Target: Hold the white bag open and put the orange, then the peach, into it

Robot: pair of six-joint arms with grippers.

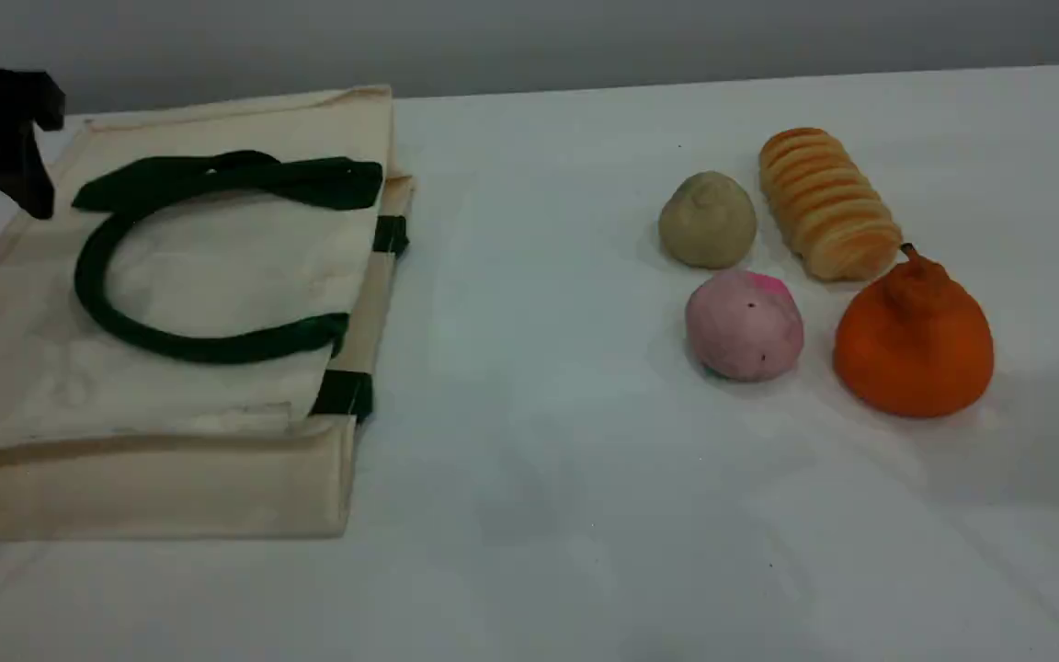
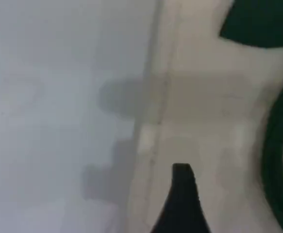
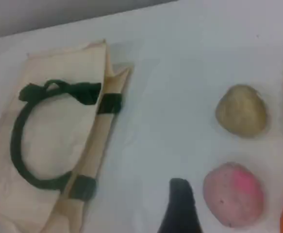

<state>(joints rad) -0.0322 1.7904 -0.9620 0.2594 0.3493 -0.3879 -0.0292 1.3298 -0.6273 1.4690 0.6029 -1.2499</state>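
Scene view: I log the left gripper (image 1: 10, 179), jaws apart and grasping nothing, above the far left edge of the white bag (image 1: 171, 276). The bag lies flat to its right with its green handles (image 1: 125, 322) on top. The orange (image 1: 914, 340) and the peach (image 1: 744, 326) sit well to its right, near a tan lump (image 1: 707, 221) and a ridged roll (image 1: 828, 202).
Left wrist view: its fingertip (image 2: 182, 194) hangs over the bag's side seam.
Right wrist view: I see the right gripper (image 3: 180, 208) released and carrying nothing, the peach (image 3: 233, 194) right of it, the bag (image 3: 58, 141) far left.

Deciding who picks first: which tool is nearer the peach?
Right. The right tool hovers high up on the peach's side; the left tool is over the white bag's edge, across the table.
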